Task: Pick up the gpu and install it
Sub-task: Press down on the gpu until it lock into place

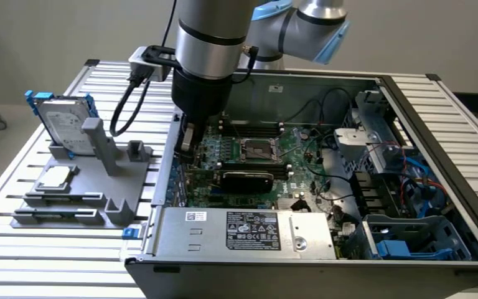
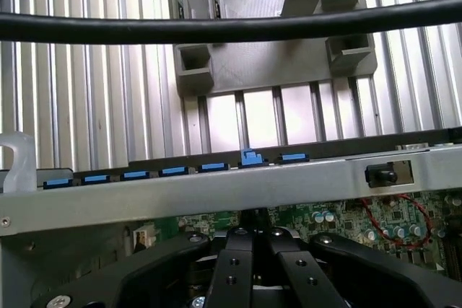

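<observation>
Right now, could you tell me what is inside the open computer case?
Inside the computer case: a green motherboard, the gpu with its black shroud, cables, a power supply and the shut gripper. The arm covers the board's rear edge.

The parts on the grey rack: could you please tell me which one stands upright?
The silver hard drive in its blue frame stands on edge; the square silver chip lies flat in front of it.

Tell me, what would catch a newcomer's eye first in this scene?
Probably the big silver and black robot arm reaching down into an open computer case, its shut gripper low over the green motherboard. A black-shrouded gpu sits on that board. At the exterior view's left, a grey holder carries a blue-framed hard drive.
</observation>
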You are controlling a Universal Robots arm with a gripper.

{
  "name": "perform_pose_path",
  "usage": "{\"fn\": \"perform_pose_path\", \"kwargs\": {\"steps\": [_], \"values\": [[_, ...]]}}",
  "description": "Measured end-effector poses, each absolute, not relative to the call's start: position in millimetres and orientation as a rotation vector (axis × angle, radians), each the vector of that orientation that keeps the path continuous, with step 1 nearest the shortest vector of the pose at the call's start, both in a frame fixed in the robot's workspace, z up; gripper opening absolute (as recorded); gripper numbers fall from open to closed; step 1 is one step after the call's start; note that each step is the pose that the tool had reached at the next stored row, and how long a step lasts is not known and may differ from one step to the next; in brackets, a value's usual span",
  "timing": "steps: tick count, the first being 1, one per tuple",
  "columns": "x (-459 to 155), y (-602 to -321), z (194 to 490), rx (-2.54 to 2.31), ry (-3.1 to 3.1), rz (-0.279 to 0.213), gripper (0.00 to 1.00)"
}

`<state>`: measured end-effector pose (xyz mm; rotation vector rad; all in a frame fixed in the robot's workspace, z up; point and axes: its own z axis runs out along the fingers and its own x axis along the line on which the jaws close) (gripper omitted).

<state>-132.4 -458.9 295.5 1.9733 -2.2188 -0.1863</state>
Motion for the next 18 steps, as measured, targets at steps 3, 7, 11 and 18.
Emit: {"fn": "perform_pose_path", "kwargs": {"steps": [3,7,11,18], "values": [[-132.4,-458.8,296.3,1.974,-2.22,-0.187,0.11],[-129.7,-458.8,304.2,1.974,-2.219,-0.187,0.11],[-125.5,-458.9,305.3,1.982,-2.223,-0.183,0.11],[-116.1,-458.8,305.3,2.019,-2.246,-0.167,0.11]]}}
